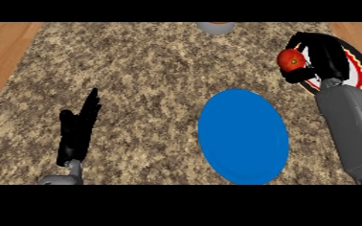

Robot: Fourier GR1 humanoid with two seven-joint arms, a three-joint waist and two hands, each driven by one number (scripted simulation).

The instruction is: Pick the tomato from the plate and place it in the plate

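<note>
A red tomato (290,59) sits inside my right hand (322,57), whose fingers and thumb curl round it at the far right of the counter. Beneath the hand lies a dark plate with a red and white rim (355,60), mostly hidden by the hand and forearm. A plain blue plate (243,136) lies on the counter, nearer and to the left of that hand, with nothing on it. My left hand (76,131) rests at the lower left, fingers straight and pointing up, holding nothing.
A grey round object (216,27) pokes in at the top edge, only partly visible. The speckled stone counter (141,67) ends in wooden strips at the left (14,48) and the top right corner.
</note>
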